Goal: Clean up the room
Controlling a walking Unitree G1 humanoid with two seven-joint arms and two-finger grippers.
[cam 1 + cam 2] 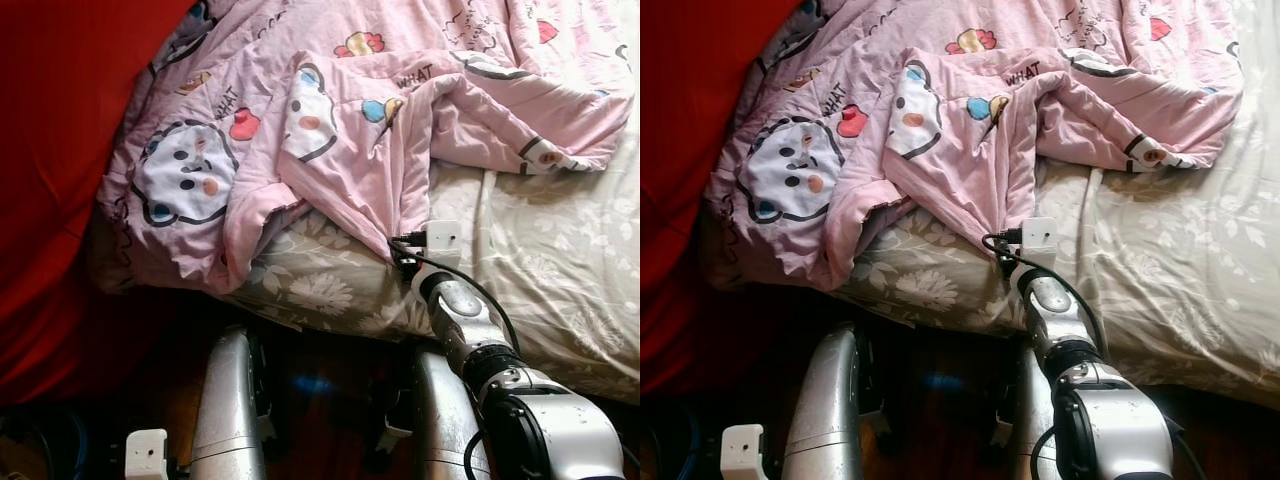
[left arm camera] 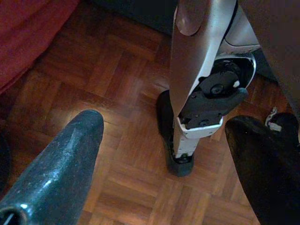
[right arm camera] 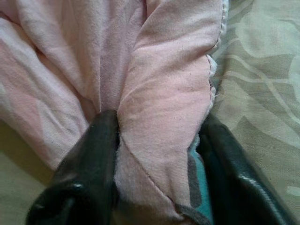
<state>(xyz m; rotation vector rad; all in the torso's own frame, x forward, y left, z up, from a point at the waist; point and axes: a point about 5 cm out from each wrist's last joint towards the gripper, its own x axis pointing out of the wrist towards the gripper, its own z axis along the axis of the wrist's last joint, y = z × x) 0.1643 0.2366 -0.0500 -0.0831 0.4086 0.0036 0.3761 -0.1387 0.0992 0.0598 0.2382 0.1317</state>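
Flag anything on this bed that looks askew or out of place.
The pink cartoon-print blanket is rumpled and bunched toward the bed's left side, folded over itself, leaving the grey floral sheet bare. One corner droops at the mattress edge, where the right gripper is shut on a fold. The left gripper hangs open above the wooden floor.

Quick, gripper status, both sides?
Left gripper: open, empty, hanging above the wood floor.
Right gripper: shut on the pink blanket at its edge.
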